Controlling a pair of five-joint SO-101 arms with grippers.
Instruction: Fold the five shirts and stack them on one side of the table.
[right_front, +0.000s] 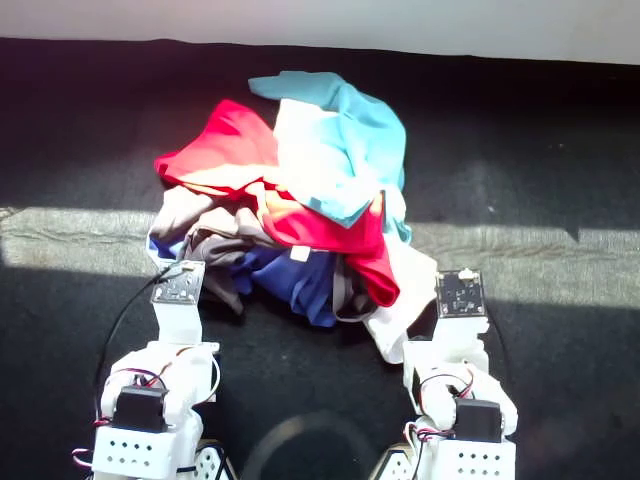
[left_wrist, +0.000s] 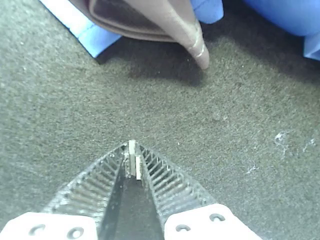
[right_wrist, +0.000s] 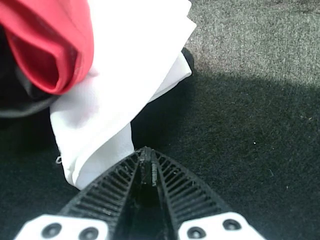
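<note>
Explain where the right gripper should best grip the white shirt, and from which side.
Probably the white shirt's loose end, which spills onto bare mat just ahead of the shut right gripper. Come from the arm's own side, low along the mat: that end lies free, while the red shirt overlaps it farther in.

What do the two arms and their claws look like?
The left arm and right arm are white plastic with black motors and thin red and white wires. Both claws are black and ribbed, on white bases.
</note>
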